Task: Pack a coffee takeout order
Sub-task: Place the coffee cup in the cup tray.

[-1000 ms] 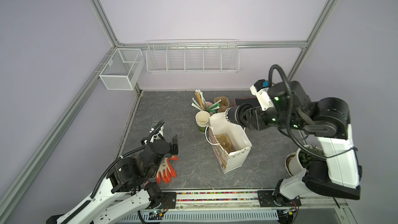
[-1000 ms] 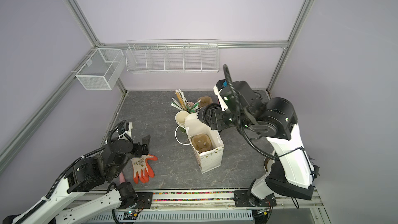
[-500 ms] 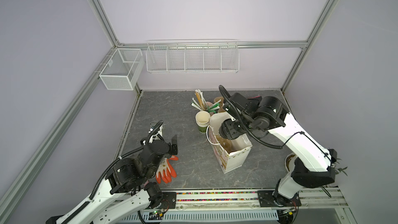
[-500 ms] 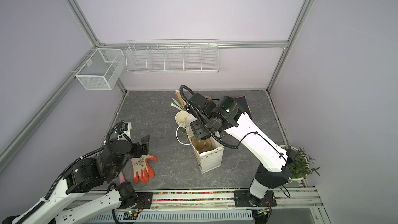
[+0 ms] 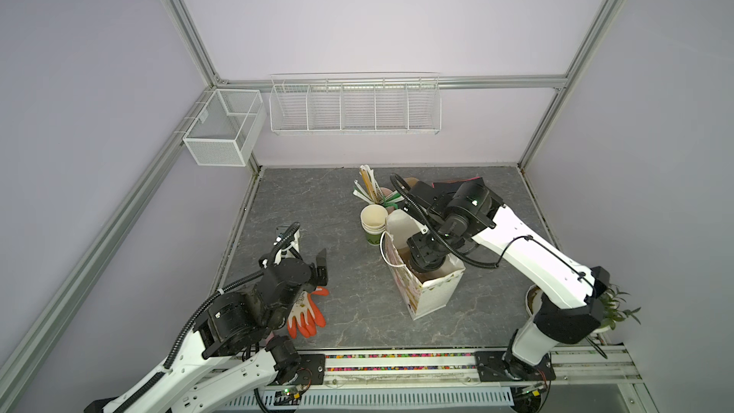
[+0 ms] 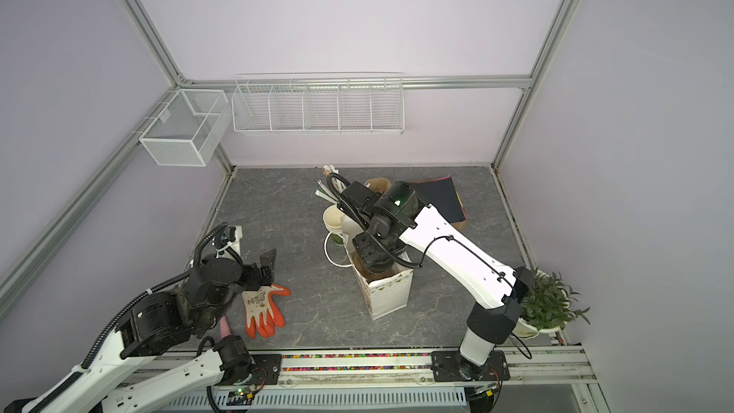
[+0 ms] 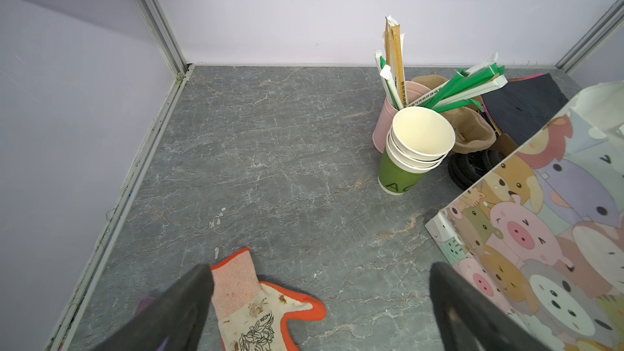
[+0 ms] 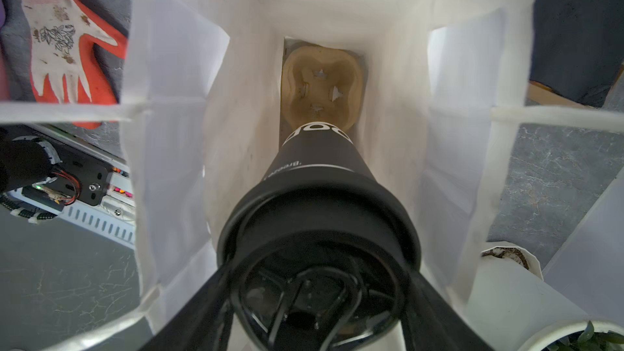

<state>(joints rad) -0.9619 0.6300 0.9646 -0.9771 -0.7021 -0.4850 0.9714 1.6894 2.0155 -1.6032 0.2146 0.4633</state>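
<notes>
We have our right gripper point(image 8: 320, 265) clenched around the lidded top of the black paper cup point(image 8: 317, 163), one finger on each side of the rim, and in both top views its wrist sits in the open mouth of the cartoon-printed paper bag point(image 5: 433, 295). The right wrist view gives the relation that matters. The cup hangs straight down from the gripper, its long axis running with the bag's depth, base first. The brown pulp carrier point(image 8: 322, 89) lies flat on the bag's bottom, directly beyond that base. The carrier's far well is open and empty. The cup's base covers the near well, and we cannot tell whether it is above the well or already touching it. We judge that the coming move is a straight descent along the cup's own axis, with little sideways room because the white bag walls point(image 8: 169, 130) stand close on both sides. Only the right arm is placed for this. Our left gripper point(image 7: 320, 270) is released, jaws wide, holding nothing, and hovers above the orange work glove point(image 7: 250, 305), well apart from the bag. The thin black paper sheet point(image 6: 437, 196) lies on the surface point(image 5: 317, 212) behind the bag, off to the right, away from the stacked cream cups point(image 5: 373, 220), not yet packed.
</notes>
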